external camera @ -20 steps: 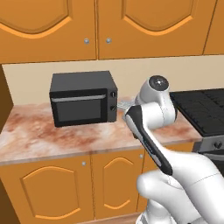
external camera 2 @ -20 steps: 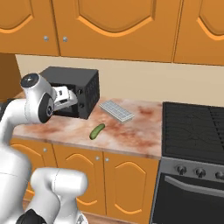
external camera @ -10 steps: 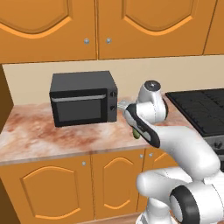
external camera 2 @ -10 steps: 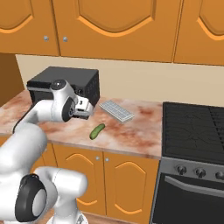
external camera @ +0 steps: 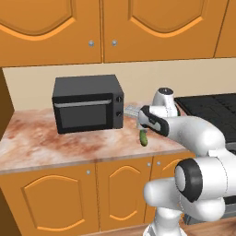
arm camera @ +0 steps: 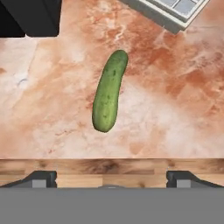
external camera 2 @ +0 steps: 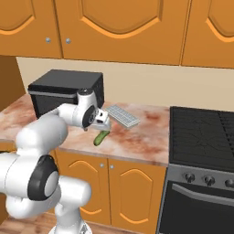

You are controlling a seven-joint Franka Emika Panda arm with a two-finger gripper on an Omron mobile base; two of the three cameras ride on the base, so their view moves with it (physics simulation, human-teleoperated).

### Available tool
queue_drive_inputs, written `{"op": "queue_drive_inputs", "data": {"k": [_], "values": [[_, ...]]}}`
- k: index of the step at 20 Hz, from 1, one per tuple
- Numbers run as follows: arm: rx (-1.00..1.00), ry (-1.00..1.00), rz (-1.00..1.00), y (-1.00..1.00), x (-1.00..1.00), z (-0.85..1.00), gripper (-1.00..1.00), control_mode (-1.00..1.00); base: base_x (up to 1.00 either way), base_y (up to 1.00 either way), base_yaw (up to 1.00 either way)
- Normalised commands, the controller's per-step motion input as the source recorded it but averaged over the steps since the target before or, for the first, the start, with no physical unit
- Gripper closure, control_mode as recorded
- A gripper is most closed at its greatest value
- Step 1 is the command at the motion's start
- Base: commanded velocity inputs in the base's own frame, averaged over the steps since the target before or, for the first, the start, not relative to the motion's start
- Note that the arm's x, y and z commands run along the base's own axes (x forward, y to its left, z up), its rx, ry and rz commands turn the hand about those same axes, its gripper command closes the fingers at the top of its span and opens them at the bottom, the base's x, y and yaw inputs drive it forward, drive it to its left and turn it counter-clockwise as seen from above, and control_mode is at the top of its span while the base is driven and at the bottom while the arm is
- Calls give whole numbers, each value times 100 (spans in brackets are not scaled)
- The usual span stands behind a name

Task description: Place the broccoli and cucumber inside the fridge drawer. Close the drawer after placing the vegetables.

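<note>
- Cucumber (arm camera: 109, 92): smooth, slightly speckled green oval, gently curved, without stalk; lies flat on the worktop (arm camera: 175, 100) near its front edge, touching nothing. Also seen in the left base view (external camera: 144, 137) and the right base view (external camera 2: 101, 137).
- Worktop: mottled reddish-pink and cream stone pattern.
- Tool (arm camera: 111, 177): two small dark finger tips set wide apart, holding nothing; it hovers just above the cucumber (external camera 2: 101, 119).
- Microwave (external camera: 87, 102): black, boxy, with a glossy door; stands on the worktop beside the cucumber, apart from it.
- Tray (external camera 2: 122, 115): flat, grey, rectangular, gridded into pale squares; lies behind the cucumber.
- Stove (external camera 2: 203, 137): black grated top, to the right.
- Cabinets (external camera: 55, 203): orange wood with arched panels and small round knobs.
- No legible writing.
</note>
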Motion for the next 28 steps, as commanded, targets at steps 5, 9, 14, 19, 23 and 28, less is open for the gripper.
{"op": "queue_drive_inputs", "data": {"k": [5,9,14,19,23,28], "values": [[0,20,-6,4,14,-62,-100,-100,0,0,0],[0,14,-9,0,21,-50,-100,-100,0,0,0],[0,4,-8,0,39,-31,-100,-100,0,0,0],[2,0,-10,0,37,-21,-100,-100,0,0,0],[0,0,-9,0,30,-38,-100,-100,0,0,0],[0,0,-9,0,37,-28,-100,-100,0,0,0]]}}
